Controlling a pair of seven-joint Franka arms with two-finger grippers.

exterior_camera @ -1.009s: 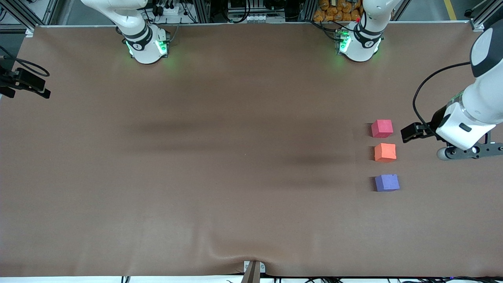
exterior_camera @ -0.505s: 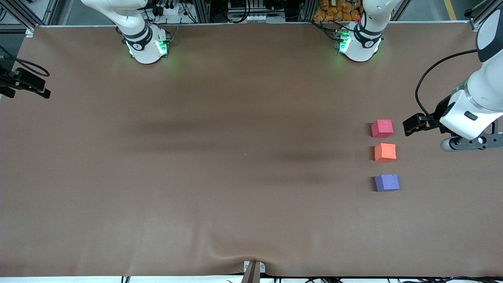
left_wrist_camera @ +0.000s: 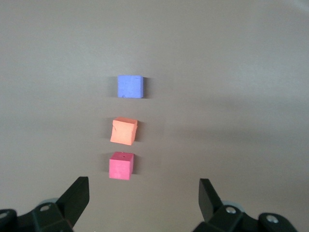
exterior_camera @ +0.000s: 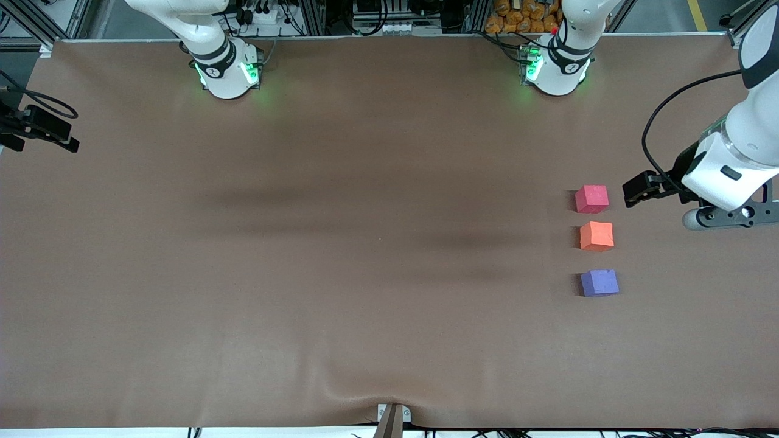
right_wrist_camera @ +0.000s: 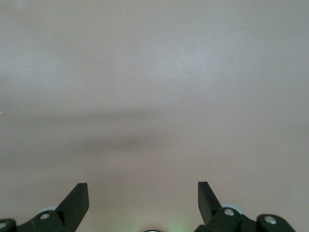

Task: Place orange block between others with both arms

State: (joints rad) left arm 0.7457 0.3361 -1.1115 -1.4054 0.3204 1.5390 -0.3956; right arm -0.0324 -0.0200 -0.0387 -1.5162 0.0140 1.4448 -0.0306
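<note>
While the orange block (exterior_camera: 596,236) sits on the table (exterior_camera: 341,255) between the red block (exterior_camera: 591,199) and the purple block (exterior_camera: 599,283), the left arm (exterior_camera: 733,164) hangs at its own end. The left wrist view shows the left gripper (left_wrist_camera: 144,200) spread wide, empty. The right wrist view shows the right gripper (right_wrist_camera: 143,199) likewise agape over bare table.
</note>
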